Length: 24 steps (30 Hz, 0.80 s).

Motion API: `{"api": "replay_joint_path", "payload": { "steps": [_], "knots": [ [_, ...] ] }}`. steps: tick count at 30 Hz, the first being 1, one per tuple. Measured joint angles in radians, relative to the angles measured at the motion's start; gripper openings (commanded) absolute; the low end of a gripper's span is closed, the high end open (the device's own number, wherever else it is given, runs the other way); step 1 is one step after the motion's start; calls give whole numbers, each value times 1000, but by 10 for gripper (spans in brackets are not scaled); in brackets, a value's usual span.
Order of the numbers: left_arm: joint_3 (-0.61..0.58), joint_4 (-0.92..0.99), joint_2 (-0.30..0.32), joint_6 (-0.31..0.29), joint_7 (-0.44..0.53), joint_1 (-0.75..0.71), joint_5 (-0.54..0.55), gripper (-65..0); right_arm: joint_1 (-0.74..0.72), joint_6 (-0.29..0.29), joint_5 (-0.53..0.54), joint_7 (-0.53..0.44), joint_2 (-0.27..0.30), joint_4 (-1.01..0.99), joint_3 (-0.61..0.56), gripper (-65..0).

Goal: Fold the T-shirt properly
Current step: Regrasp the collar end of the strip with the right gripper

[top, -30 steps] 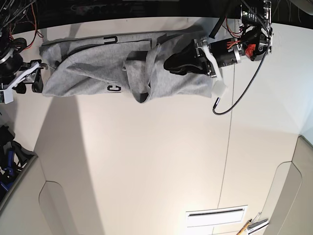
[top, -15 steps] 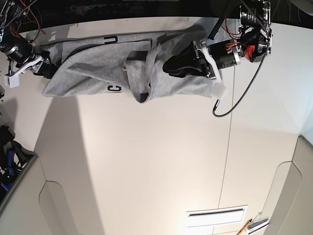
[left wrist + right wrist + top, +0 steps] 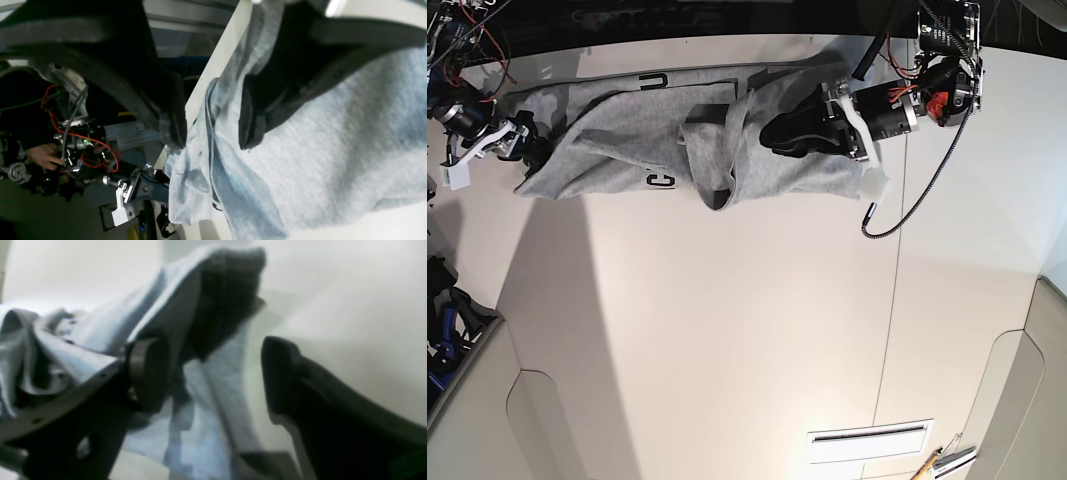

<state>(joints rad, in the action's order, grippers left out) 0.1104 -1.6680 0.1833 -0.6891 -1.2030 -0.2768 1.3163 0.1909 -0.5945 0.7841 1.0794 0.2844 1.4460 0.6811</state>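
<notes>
- Base view shows us the T-shirt (image 3: 627, 140) lying bunched in a long band along the far edge of the surface (image 3: 747, 330), partly folded, black lettering showing.
- We judge the step in hand to be gathering the two ends for another fold.
- Our left gripper (image 3: 772, 135) hovers over the cloth, jaws parted, pinching nothing we can see.
- Our right gripper (image 3: 213, 373) stands with jaws wide around a raised edge, not clamped.
- Next, we would have both close on cloth before lifting.
- We see no containers holding anything.
</notes>
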Motion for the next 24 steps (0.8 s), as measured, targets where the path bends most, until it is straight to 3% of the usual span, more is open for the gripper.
{"api": "replay_joint_path", "payload": {
  "steps": [7,16,24],
  "knots": [
    [0,0,0,0,0,0,0,-362,6,18,68,92,82,-5,2,-203],
    [0,0,0,0,0,0,0,-362,9,10,364,215,64,-8,0,-203],
    [0,0,0,0,0,0,-27,-362,9,10,343,203,62,-8,-1,-203]
  ]
}}
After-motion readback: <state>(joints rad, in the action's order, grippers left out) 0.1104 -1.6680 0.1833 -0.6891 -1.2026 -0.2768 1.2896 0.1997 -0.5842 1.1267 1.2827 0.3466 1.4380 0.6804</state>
